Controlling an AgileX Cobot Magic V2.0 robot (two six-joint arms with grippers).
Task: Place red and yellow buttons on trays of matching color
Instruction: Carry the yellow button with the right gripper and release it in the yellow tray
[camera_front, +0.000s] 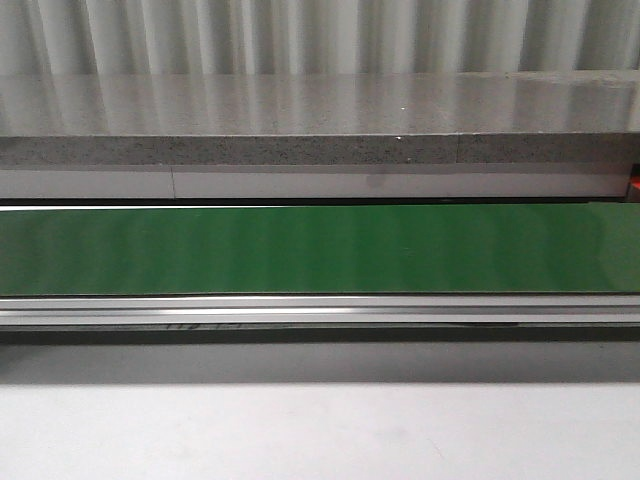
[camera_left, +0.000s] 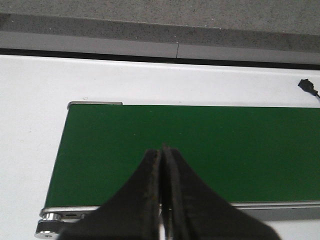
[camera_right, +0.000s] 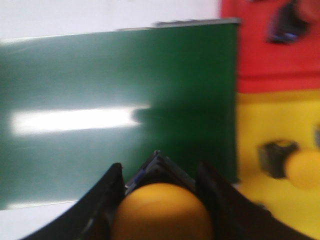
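A round yellow-capped button (camera_right: 161, 212) is being pinched in the right tool (camera_right: 160, 200) above the green conveyor belt (camera_right: 120, 110), presumably for transfer to the nearby yellow tray (camera_right: 260, 120). The left tool (camera_left: 162, 200) is being held pressed together, empty.

The conveyor belt (camera_front: 320, 250) looked glossy green with a brushed-metal rail (camera_front: 320, 310); the stone ledge (camera_front: 320, 150) was speckled and polished.

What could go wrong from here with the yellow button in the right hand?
The right hand grips the yellow button over the green belt, short of the yellow tray; an early release could land it on the belt. The red tray adjoins the yellow one, so overshoot risks a mismatch. Another button already occupies the yellow tray and could be struck.
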